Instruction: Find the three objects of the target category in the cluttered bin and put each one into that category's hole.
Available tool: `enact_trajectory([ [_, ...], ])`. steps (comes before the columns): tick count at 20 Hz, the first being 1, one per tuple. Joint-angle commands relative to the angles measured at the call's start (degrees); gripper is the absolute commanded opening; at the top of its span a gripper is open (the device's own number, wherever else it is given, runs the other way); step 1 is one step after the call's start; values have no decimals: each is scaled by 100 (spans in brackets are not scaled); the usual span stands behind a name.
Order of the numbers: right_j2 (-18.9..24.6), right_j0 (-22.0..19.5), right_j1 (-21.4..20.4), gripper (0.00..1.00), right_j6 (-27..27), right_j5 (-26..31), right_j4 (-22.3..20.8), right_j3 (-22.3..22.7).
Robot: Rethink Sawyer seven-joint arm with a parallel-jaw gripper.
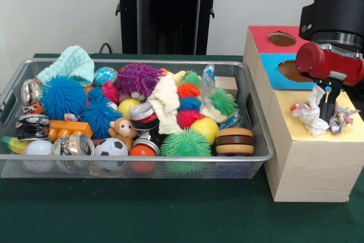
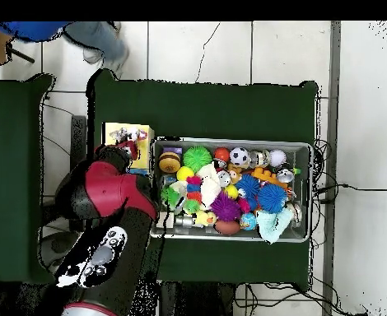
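My gripper (image 1: 328,106) hangs over the yellow end of the pale wood box (image 1: 310,169), to the right of the wire mesh bin (image 1: 142,61). Its fingers are shut on crumpled white and multicolour wrapping, which spreads on the yellow surround (image 1: 284,119). The wrapping covers the yellow hole, so the hole is hidden. In the overhead view the wrapping (image 2: 128,132) lies on the yellow box top (image 2: 113,134) with the gripper (image 2: 132,149) beside it. I cannot pick out more such wrapping in the bin's clutter.
The blue-surround hole (image 1: 291,70) and the red-surround hole (image 1: 281,39) lie behind the yellow end. The bin holds spiky pom balls, cans, small balls, a teal cloth (image 1: 71,64) and a cream cloth (image 1: 165,103). A person (image 2: 32,33) stands at the overhead view's top left.
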Motion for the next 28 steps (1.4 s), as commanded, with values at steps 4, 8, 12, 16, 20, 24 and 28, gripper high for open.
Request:
enact_trajectory([
  [4,-133,-349,1215,0,760,-1245,58,-724],
  [8,-47,-411,1153,0,609,-769,34,-929],
  [12,976,-1038,932,0,321,549,-61,-1118],
  [16,1536,-1402,864,0,157,1404,-12,-1208],
  [20,1612,-1380,896,0,-22,1942,-188,-1441],
  [24,1651,-1422,973,0,205,2688,-115,-1555],
  [28,1768,-1523,911,0,415,2973,-74,-1327],
])
